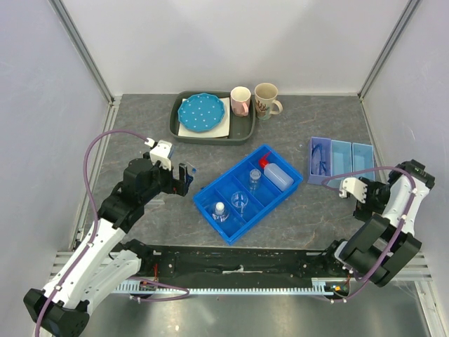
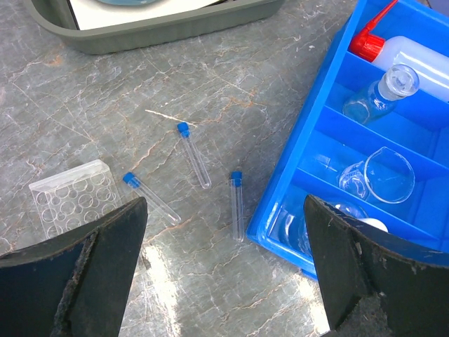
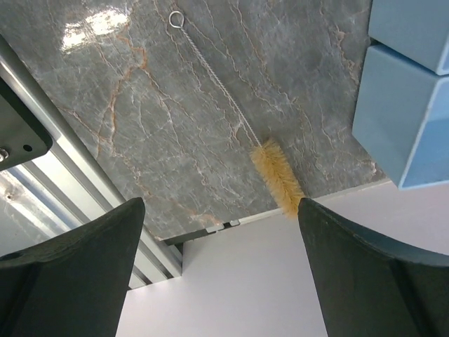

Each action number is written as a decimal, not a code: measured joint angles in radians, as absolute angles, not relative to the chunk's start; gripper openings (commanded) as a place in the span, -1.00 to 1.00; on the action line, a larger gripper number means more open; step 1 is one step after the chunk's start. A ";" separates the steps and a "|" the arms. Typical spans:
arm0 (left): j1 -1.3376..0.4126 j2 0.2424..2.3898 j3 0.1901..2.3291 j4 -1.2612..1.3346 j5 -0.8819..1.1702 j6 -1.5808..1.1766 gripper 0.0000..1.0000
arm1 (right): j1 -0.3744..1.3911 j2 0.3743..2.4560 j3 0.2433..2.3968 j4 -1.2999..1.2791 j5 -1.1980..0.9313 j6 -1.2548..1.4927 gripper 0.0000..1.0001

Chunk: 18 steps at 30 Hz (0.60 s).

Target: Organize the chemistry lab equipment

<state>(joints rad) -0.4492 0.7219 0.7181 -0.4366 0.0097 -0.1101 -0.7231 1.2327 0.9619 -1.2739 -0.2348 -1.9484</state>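
A blue divided tray (image 1: 229,173) at the table's middle holds a white squeeze bottle with a red nozzle (image 1: 278,176), a small flask (image 1: 254,178), a beaker (image 1: 240,201) and a vial (image 1: 220,210). In the left wrist view three blue-capped clear tubes (image 2: 194,156) (image 2: 151,198) (image 2: 237,207) lie on the table left of the tray (image 2: 284,184). My left gripper (image 2: 224,232) is open and empty above them. Blue-framed safety glasses (image 1: 320,160) lie in a light-blue organizer (image 1: 342,160). My right gripper (image 3: 221,225) is open and empty at the table's right edge.
A clear well plate (image 2: 74,196) lies left of the tubes. A tube brush (image 3: 277,175) lies by the right wall near the organizer (image 3: 407,119). At the back stand a grey tray (image 1: 240,130) with a dotted blue plate (image 1: 202,113), and two mugs (image 1: 240,100) (image 1: 266,100).
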 measured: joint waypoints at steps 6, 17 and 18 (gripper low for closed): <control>-0.449 0.722 0.718 -0.436 0.010 -0.110 0.97 | -0.723 1.246 0.916 -1.237 -0.231 -1.965 0.96; -0.449 0.722 0.718 -0.435 0.010 -0.110 0.97 | -0.670 1.322 0.822 -1.114 -0.208 -1.970 0.76; -0.449 0.722 0.718 -0.435 0.011 -0.110 0.97 | -0.654 1.328 0.807 -1.086 -0.204 -1.971 0.72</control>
<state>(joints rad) -0.4492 0.7219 0.7181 -0.4355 0.0109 -0.1097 -0.6544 1.3285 0.8074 -1.0859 -0.2039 -1.9705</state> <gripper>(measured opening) 0.986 0.906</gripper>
